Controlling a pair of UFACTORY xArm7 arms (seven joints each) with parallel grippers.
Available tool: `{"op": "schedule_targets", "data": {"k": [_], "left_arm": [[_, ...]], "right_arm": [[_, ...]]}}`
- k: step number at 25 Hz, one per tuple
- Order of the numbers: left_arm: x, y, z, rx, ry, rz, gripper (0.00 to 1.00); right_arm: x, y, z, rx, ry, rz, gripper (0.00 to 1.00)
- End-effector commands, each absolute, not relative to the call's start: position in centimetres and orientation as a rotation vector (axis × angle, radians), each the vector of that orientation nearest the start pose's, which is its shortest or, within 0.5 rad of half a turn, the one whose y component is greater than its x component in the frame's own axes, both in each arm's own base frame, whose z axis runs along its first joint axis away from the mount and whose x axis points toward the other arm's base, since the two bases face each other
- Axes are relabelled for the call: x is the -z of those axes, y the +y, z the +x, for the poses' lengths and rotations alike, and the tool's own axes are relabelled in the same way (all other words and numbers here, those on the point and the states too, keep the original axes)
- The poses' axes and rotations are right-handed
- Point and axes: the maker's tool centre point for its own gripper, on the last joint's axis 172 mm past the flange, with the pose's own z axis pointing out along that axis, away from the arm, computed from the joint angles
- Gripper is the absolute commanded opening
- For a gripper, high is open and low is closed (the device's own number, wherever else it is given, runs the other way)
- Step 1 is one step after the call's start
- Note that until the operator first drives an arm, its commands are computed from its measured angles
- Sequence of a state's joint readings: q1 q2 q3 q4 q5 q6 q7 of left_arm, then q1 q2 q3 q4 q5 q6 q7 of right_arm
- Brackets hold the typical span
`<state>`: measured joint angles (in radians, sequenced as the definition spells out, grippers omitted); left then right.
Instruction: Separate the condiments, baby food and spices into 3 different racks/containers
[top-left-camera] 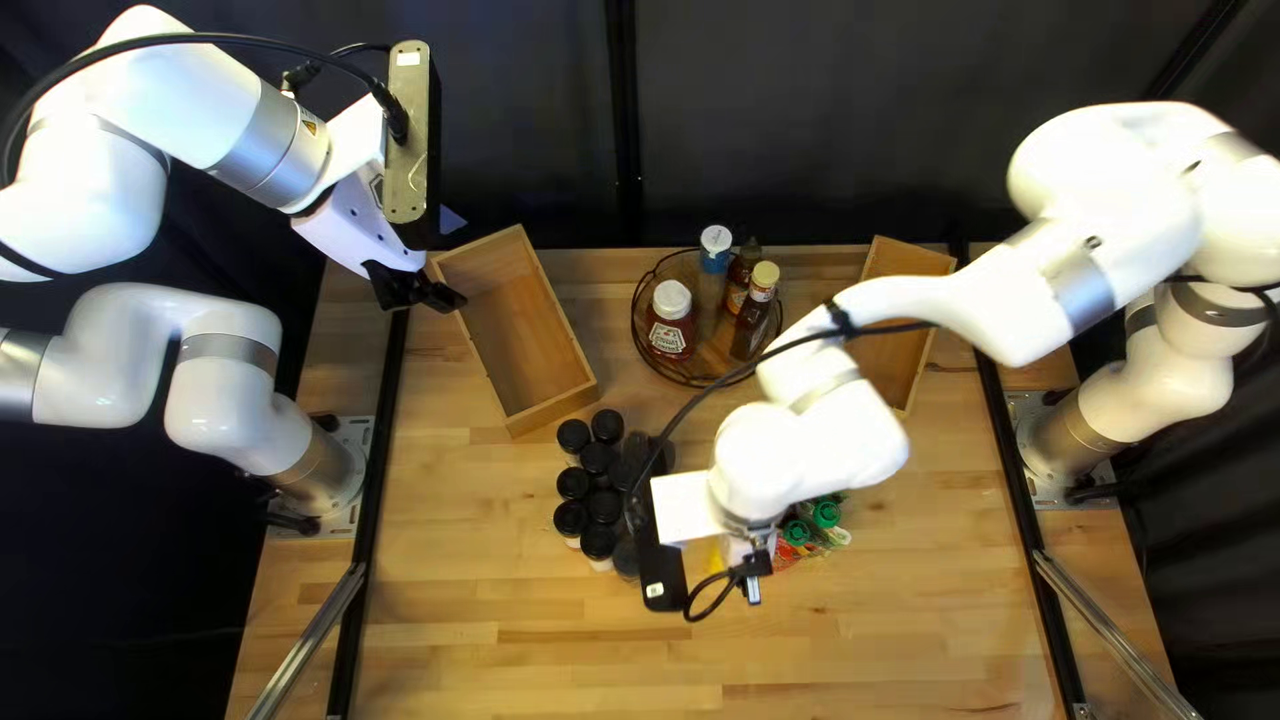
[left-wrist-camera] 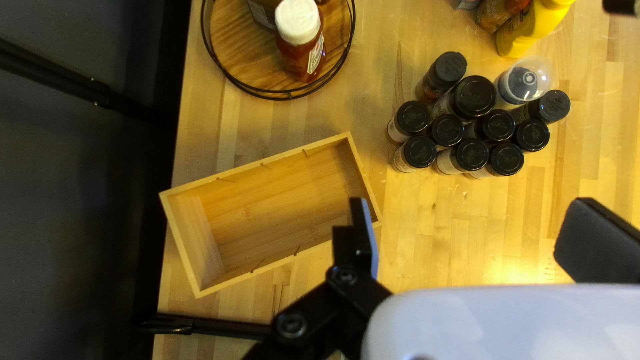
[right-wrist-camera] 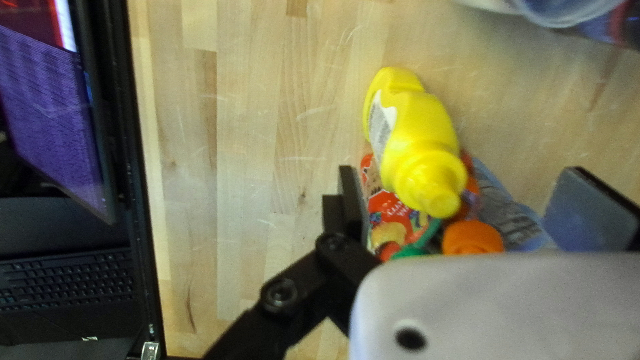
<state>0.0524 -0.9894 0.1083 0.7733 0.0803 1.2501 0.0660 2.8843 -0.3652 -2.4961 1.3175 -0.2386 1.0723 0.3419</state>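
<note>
My left gripper [top-left-camera: 430, 294] hangs at the left side of the left wooden box [top-left-camera: 514, 318], its fingers apart with nothing clamped. My right gripper [top-left-camera: 687, 510] is low over the middle of the desk [top-left-camera: 507, 640], mostly hidden from the top left view by my right arm [top-left-camera: 800, 454]. Its wrist view shows me the fingers standing apart, with a yellow squeeze bottle [right-wrist-camera: 420, 133] ahead of them, in the space between, but not gripped.

The bottle lies beside a group of food pouches [right-wrist-camera: 397, 217]; I can make out green caps [right-wrist-camera: 410, 252] and an orange cap [right-wrist-camera: 472, 238] there. I can't count the pouches from here.

The black-lidded spice jars [top-left-camera: 604, 507] stand bunched just left of my right gripper, near the left box's near end. A clear-capped container [left-wrist-camera: 525, 81] is at the right side of that bunch.

At the far side, the round wire-rimmed rack [top-left-camera: 640, 340] holds a white-capped ketchup bottle [top-left-camera: 671, 320], a blue container with a pale lid [top-left-camera: 716, 250] and two dark bottles [top-left-camera: 752, 314]. The right wooden box [top-left-camera: 907, 260] is partly covered by my right arm.
</note>
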Motion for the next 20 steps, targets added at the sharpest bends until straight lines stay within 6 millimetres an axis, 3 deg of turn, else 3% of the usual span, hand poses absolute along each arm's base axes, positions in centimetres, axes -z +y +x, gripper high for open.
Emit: {"op": "schedule_targets", "data": {"k": [1, 3, 5, 6, 7, 11, 14, 20], "left_arm": [[-41.4, 6.6, 29.8, 0.780, -0.096, -3.003, 1.00], [-41.4, 6.6, 29.8, 0.780, -0.096, -3.003, 1.00], [-41.4, 6.6, 29.8, 0.780, -0.096, -3.003, 1.00], [-41.4, 6.6, 29.8, 0.780, -0.096, -3.003, 1.00], [-41.4, 6.6, 29.8, 0.780, -0.096, -3.003, 1.00], [-41.4, 6.6, 29.8, 0.780, -0.096, -3.003, 1.00], [-41.4, 6.6, 29.8, 0.780, -0.096, -3.003, 1.00], [-41.4, 6.6, 29.8, 0.780, -0.096, -3.003, 1.00]], "right_arm": [[-13.3, 16.3, 50.1, -0.083, -0.191, -3.150, 1.00], [-12.9, 16.1, 49.9, -0.089, -0.178, -3.159, 1.00], [-12.6, 15.9, 49.8, -0.091, -0.162, -3.174, 0.81], [-12.6, 15.9, 49.8, -0.092, -0.157, -3.181, 0.22], [-12.5, 15.7, 49.8, -0.092, -0.150, -3.189, 0.00], [-12.2, 15.1, 49.6, -0.095, -0.125, -3.211, 0.00], [-13.9, 15.1, 49.6, -0.071, -0.136, -3.204, 0.00], [-20.7, 13.4, 49.9, 0.082, -0.160, -3.166, 0.00]]}}
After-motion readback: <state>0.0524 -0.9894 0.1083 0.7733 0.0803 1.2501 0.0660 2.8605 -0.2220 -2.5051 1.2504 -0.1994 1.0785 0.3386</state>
